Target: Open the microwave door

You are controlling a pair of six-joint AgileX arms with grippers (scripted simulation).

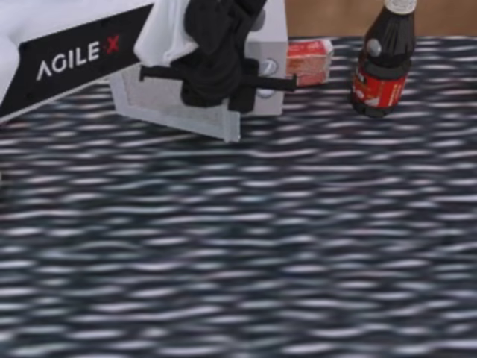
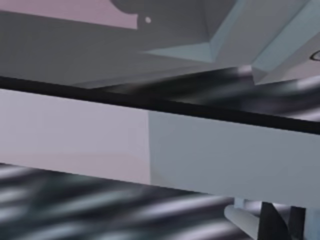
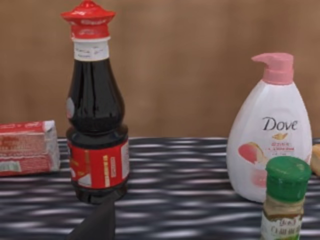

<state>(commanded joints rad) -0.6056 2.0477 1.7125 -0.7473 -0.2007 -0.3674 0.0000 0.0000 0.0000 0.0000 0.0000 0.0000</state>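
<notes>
Grey, rigid panel on a hinge: the microwave door [image 1: 175, 112] already stands ajar from the microwave [image 1: 270, 45] at the table's far left, so expect a light, stiff swing. Pull at its free edge, where your left gripper [image 1: 216, 78] sits; whether its fingers are closed can't be told.

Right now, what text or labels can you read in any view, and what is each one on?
"AGILE X": on my left arm, which reaches over the microwave.
"Dove": on the white pump bottle.
Dark sauce bottle: red label print too small to read.
Red-and-white box: print unreadable.
Green-capped jar: label unreadable.
Left wrist view: no text.
</notes>
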